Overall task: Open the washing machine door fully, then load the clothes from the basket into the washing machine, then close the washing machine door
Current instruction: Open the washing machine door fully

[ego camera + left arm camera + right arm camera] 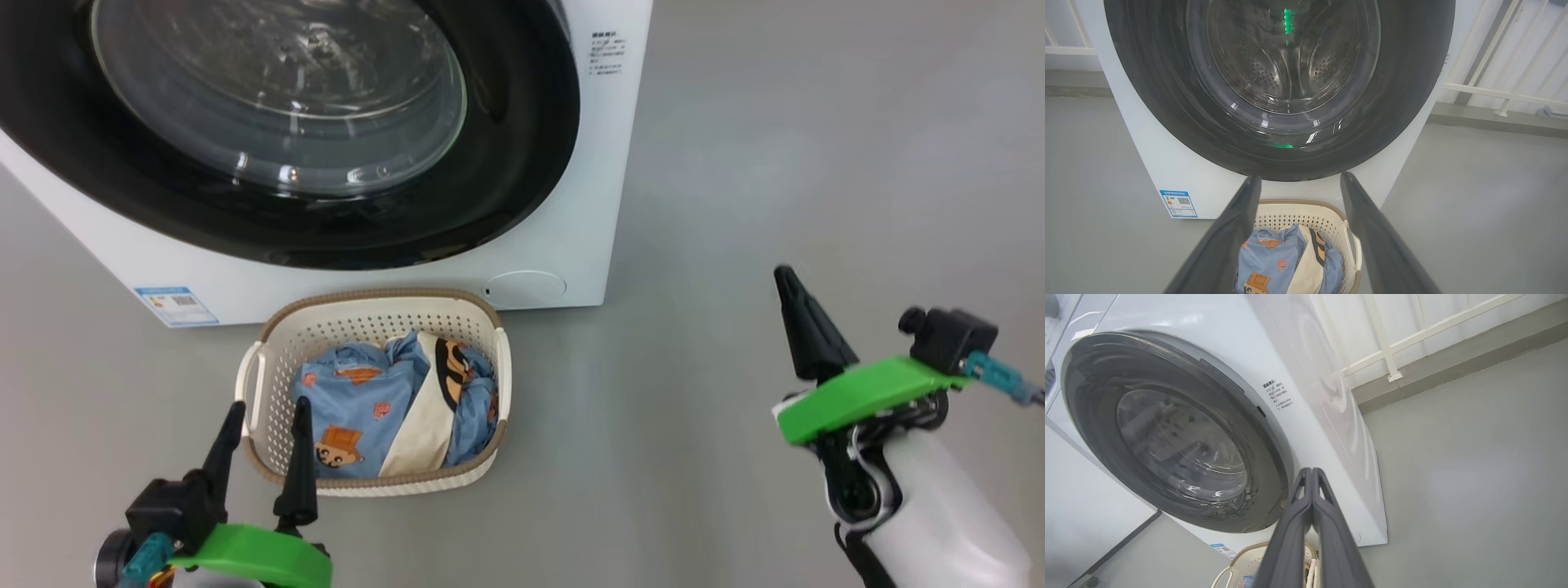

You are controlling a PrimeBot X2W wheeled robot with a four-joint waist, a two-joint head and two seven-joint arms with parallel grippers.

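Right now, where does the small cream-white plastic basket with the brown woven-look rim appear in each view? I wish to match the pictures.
Head view: the basket lies low, left of centre, before the white washing machine.
Left wrist view: bottom centre, between the left gripper's open fingers.
Right wrist view: bottom edge, behind the right gripper's shut fingers.
Shared landmark: the small blue label sticker on the machine's front, left of the basket.

Room setting. Smooth grey floor (816, 122) lies to both sides of the left fingers (1241, 228). Up and to the right of the right fingers (1327, 522), a white wall (1433, 310) carries a white rail (1387, 355) above a grey skirting (1453, 361). Similar rails (1494, 93) stand to the upper right of the left fingers. Lighting soft and even
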